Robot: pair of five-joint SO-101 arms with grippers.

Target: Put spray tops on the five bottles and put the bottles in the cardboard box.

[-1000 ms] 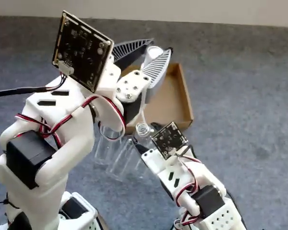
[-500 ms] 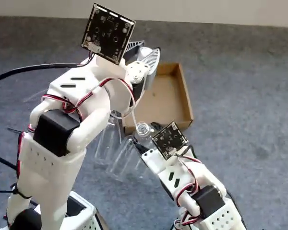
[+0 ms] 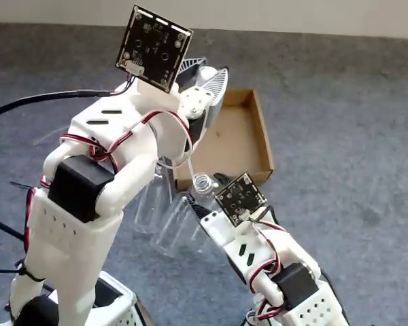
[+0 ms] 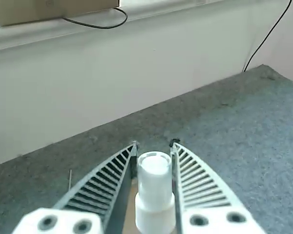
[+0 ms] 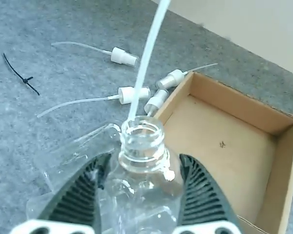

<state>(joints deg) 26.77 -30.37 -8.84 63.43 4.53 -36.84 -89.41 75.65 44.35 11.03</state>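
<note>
The bottle (image 5: 143, 146) was clamped in the right gripper (image 5: 145, 163), jaws closed on its shoulders just below the threaded neck. Seemed like the right spot to me, since thin clear plastic like that probably dents or slips if you squeeze the belly, and it looked empty, so barely any weight. Up above it the left gripper (image 4: 154, 144) was pinched on the spray top (image 4: 155, 195) by its white collar, the hard bit. Its thin tube (image 5: 147, 63) hung down to the bottle's mouth, couldn't tell if the tip was inside. That tube looked floppy, I'd guess it wanders. Just past the right gripper sat the box (image 5: 233, 101), with four loose tops (image 5: 134, 92) on the carpet (image 5: 49, 58) beside it.
</note>
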